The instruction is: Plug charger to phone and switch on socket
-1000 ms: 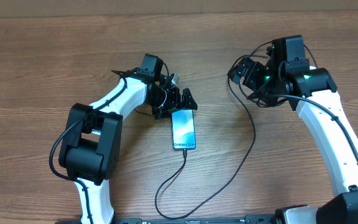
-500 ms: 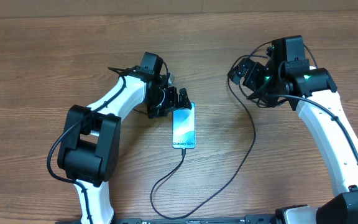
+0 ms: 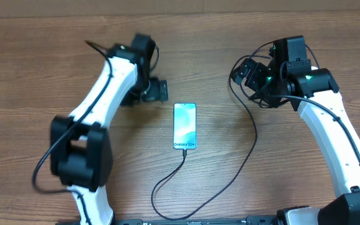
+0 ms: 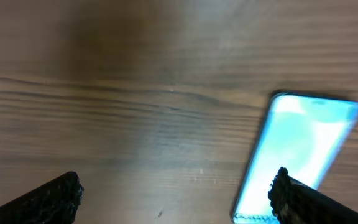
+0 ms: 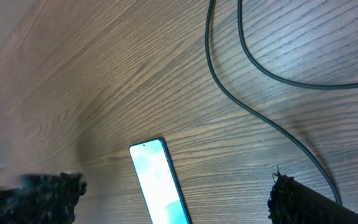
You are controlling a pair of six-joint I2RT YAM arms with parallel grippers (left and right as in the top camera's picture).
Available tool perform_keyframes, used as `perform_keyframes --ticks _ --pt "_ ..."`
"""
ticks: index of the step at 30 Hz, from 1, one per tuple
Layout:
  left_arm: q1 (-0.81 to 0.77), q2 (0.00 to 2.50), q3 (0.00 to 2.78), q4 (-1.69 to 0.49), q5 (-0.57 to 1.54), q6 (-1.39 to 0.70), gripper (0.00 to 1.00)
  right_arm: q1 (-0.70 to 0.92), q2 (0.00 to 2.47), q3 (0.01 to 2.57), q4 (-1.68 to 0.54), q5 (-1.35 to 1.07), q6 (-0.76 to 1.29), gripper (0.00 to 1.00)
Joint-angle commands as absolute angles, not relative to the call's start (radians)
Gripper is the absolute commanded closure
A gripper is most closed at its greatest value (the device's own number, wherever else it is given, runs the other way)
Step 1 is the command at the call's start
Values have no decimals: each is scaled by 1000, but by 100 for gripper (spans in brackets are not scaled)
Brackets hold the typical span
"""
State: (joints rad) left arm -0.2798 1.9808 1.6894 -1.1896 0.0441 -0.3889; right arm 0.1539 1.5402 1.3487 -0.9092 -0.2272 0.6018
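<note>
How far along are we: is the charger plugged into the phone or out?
In, apparently: overhead, the charger meets the phone at its lower end; the connector is too small to confirm.

We count one phone (image 3: pixel 184 125), at the middle of the overhead frame. The same single phone shows at lower right of the left wrist view and at lower centre of the right wrist view. There is one charger (image 3: pixel 230 179), a thin black cable looping through the lower middle. In the right wrist view two dark strands cross the upper right, and we cannot tell whether they are one cable. We count two arms: the left arm (image 3: pixel 99 94) and the right arm (image 3: pixel 330 134). There are two grippers, the left gripper (image 3: pixel 159 90) at upper left and the right gripper (image 3: pixel 245 74) at upper right. Each wrist view gives us two dark fingertips (image 4: pixel 58 196), so four in all. There is one wooden table (image 3: pixel 30 75).
</note>
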Motion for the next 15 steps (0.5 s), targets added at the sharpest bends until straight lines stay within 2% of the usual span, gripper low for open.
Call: perform_keyframes --ticks 1,8,15 --pt "-286 1831 1804 -1233 -33 -366 0 156 1528 1348 -904 -202 593 0" --pt "-287 1651 1844 -1307 -18 -366 0 156 1528 1348 -904 -202 593 0" --pt "-287 1602 1843 -1309 -19 -366 0 156 1528 1348 -904 -202 593 0"
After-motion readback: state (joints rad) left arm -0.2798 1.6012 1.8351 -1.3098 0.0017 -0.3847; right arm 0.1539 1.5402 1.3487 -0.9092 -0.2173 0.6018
